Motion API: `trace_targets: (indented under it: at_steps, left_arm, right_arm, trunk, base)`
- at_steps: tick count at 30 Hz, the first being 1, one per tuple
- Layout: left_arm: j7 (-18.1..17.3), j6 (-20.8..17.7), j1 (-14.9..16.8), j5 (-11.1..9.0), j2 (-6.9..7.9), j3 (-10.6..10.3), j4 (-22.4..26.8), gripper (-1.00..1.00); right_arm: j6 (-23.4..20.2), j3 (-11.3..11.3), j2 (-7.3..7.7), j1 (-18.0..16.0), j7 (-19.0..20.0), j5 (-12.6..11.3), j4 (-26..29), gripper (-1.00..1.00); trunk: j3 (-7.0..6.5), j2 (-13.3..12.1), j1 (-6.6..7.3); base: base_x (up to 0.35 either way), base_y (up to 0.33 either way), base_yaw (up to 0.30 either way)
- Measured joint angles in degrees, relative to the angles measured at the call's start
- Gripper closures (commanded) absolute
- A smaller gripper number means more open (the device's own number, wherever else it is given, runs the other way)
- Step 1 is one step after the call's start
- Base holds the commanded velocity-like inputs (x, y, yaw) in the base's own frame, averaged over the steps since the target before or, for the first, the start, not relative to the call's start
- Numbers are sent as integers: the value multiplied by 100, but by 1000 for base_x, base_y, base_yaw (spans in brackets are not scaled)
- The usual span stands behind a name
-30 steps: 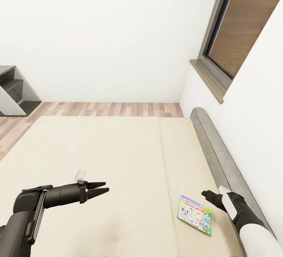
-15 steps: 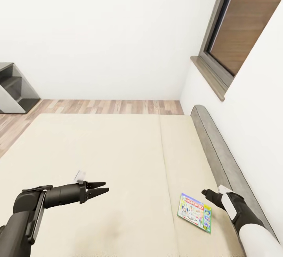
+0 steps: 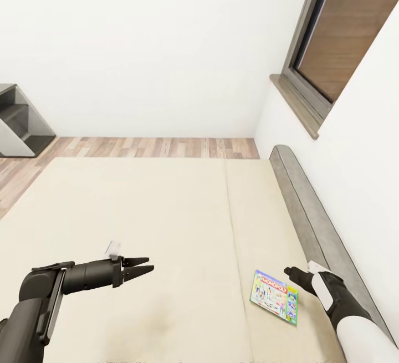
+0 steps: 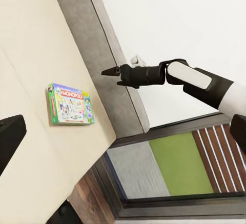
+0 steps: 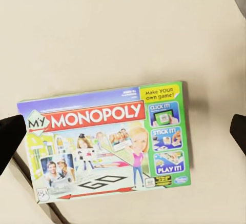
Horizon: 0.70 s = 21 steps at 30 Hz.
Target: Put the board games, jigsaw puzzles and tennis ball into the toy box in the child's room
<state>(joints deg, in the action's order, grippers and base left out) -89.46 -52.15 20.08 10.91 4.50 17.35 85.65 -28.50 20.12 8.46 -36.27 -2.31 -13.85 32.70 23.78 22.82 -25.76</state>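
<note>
While both arms hang over the bed (image 3: 166,208), the white-and-green board game (image 3: 274,297) lies flat on the narrower right mattress pad, close to that pad's near end and just beside the seam that splits it from the wide left pad. In the right wrist view the box (image 5: 105,142) reads "MY MONOPOLY" and sits face up between the two dark fingertips at the picture's edges, one corner lying over the seam.

The right gripper (image 3: 293,275) hovers beside the box on its headboard side, apart from it; its jaws stand spread, with the box seen through the gap and nothing held. The left gripper (image 3: 143,266) hangs over the wide pad, well apart from the box, its jaws spread wide and empty.

The grey headboard (image 3: 310,213) runs along the right edge of the bed, hard against the white wall, and the right forearm lies near it, so room on that side is narrow. A dark-framed window (image 3: 332,41) with a sill sits in that wall above the headboard. The wide pad is bare and open. Beyond the foot of the bed a strip of wood floor (image 3: 155,148) meets the far wall, and a grey stepped shelf unit (image 3: 19,124) stands at the far left.
</note>
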Motion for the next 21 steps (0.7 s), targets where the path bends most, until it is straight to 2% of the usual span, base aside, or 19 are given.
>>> trace_targets:
  at_steps: [8,21]
  left_arm:
    - [0,3,0,6,0,-10,-15,-100]
    - [0,2,0,8,-9,-16,-20,-100]
  right_arm:
    - [230,-26,-14,0,7,5,-4,-100]
    - [260,-39,-33,0,15,2,-1,-100]
  trunk:
    - [64,0,0]
    - [165,0,0]
  base:
    - [0,0,0]
    - [0,0,0]
